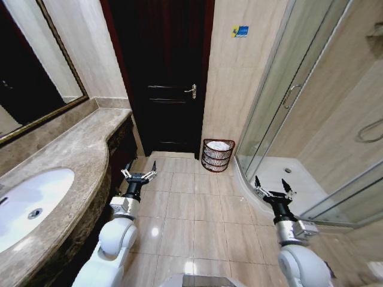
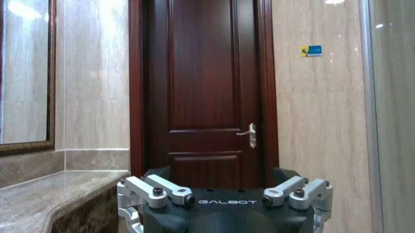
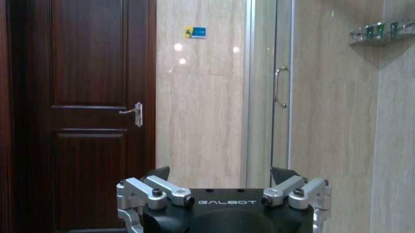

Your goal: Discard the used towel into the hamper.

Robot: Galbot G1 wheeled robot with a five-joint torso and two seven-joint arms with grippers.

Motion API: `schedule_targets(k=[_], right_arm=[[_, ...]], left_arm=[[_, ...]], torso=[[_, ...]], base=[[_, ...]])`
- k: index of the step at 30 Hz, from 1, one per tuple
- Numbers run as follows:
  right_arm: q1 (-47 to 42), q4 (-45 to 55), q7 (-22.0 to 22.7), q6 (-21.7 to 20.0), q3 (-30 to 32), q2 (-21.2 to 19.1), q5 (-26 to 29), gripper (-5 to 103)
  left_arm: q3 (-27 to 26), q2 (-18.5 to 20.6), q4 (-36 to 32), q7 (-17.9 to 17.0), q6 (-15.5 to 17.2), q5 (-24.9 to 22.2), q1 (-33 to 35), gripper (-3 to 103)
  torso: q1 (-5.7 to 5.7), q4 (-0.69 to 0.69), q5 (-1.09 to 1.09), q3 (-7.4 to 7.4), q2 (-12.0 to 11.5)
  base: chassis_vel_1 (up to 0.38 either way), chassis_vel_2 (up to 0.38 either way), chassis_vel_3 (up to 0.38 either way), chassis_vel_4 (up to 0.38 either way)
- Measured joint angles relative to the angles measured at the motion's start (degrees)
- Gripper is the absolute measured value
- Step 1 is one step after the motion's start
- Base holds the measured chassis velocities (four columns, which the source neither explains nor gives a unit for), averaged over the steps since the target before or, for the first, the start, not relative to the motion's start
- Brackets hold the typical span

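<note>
Left gripper (image 1: 139, 171) fingers spread wide, nothing held, raised over the floor tiles (image 1: 191, 209) beside the vanity counter (image 1: 72, 155); right gripper (image 1: 273, 186) likewise wide open and empty, near the shower curb. Hamper (image 1: 217, 156) sits on the floor at 12 o'clock ahead, against the wall between the dark wooden door (image 1: 167, 78) at 11 and the glass shower enclosure (image 1: 287, 101) at 1, with a white towel (image 1: 219, 145) lying inside at its top. Sink basin (image 1: 27, 203) at 9 o'clock.

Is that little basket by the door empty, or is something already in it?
Not empty. The hamper stands upright on the floor between the door and the shower, with something white showing at its open top.
</note>
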Motion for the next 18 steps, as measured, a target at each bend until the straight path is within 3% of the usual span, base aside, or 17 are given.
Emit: schedule_targets(k=[18], right_arm=[[0.00,-0.01,0.01,0.02,0.00,-0.01,0.02,100]], left_arm=[[-0.01,-0.01,-0.01,0.02,-0.03,0.00,0.01,100]], torso=[[0.00,0.00,0.00,0.00,0.00]], base=[[0.000,0.000,0.000,0.000]])
